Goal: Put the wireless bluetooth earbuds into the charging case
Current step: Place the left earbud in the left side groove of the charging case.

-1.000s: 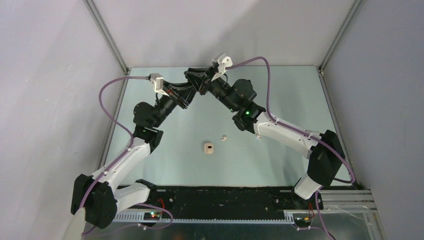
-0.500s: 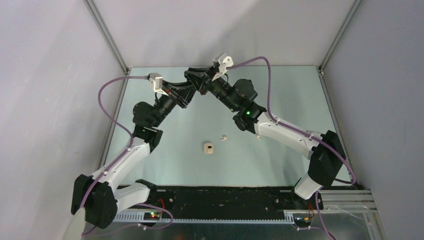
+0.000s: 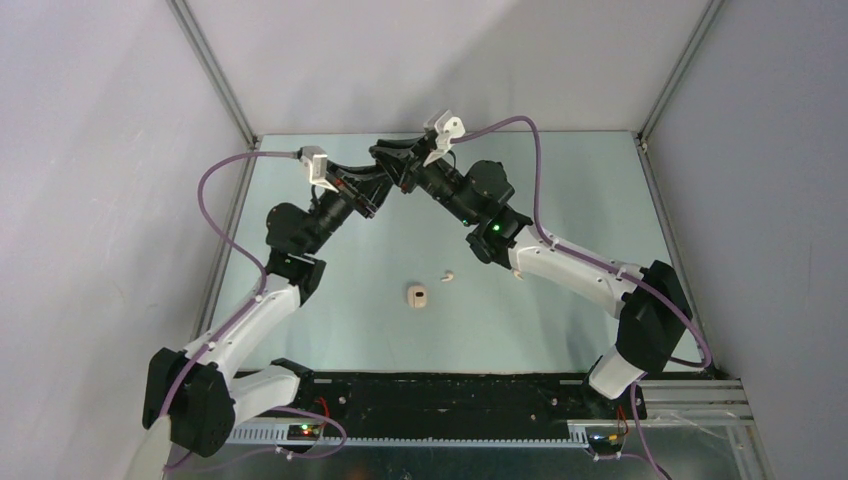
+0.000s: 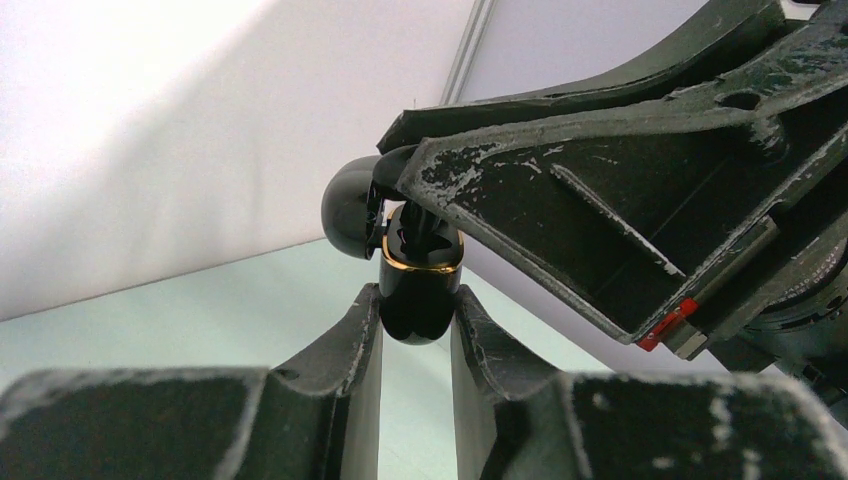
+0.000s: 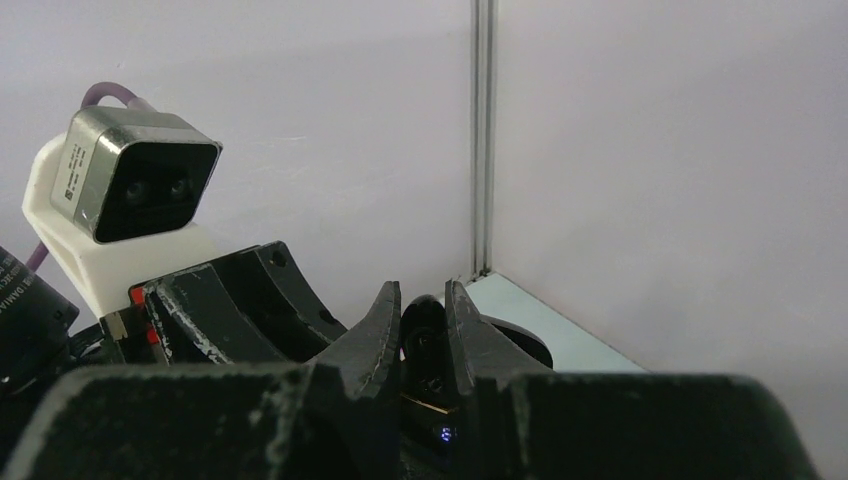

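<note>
Seen from above, a pale green table (image 3: 560, 180) between white walls (image 3: 400, 60) bears a cream case (image 3: 418, 296) and cream earbud (image 3: 448, 274), near each other. Left wrist: the left gripper (image 4: 415, 305) clamps a glossy black, gold-rimmed charging case (image 4: 420, 290), lid open. Right wrist: the right gripper (image 5: 424, 305) pinches what seems a black earbud (image 5: 424, 335) over it.

A glossy pale-green flat table (image 3: 560, 180) spans the booth between grey walls. Near its middle lies a small cream-white pebble-shaped plastic case (image 3: 418, 296). A tiny white plastic earbud (image 3: 448, 274) lies near it, farther back and rightward, apart.
</note>
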Controlling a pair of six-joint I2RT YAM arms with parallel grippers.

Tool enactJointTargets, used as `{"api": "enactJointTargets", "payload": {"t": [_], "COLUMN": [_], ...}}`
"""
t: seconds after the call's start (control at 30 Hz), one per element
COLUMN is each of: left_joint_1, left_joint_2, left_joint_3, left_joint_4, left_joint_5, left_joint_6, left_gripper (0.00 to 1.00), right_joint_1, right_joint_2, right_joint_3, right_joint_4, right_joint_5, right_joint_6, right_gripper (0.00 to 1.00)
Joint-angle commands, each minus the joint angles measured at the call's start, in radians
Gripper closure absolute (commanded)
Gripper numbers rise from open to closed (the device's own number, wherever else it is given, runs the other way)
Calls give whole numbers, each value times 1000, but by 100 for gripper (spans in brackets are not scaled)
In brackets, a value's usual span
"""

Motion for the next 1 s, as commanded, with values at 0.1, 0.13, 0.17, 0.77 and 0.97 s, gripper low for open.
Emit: {"api": "enactJointTargets", "payload": {"t": [0.1, 0.13, 0.17, 0.77, 0.97], "left_joint_1": [6, 6, 5, 6, 6], "left_joint_2": [-5, -5, -5, -7, -6], "left_joint_3": [63, 62, 62, 69, 74], "left_joint_4": [49, 49, 50, 84, 86], "left_joint_5": [12, 13, 11, 37, 67], "left_joint_6": [7, 7, 7, 25, 93], "left_gripper": [100, 100, 100, 100, 100], "right_joint_1": [5, 5, 5, 11, 22], "right_joint_2": [-31, -30, -29, -29, -33], "right_joint_3": [-39, -41, -44, -45, -37], "right_joint_4": [69, 72, 72, 58, 34], "right_joint_5": [-20, -21, -20, 104, 134], "right_joint_6": [-79, -82, -87, -38, 80], "right_gripper": [100, 100, 100, 98, 100]}}
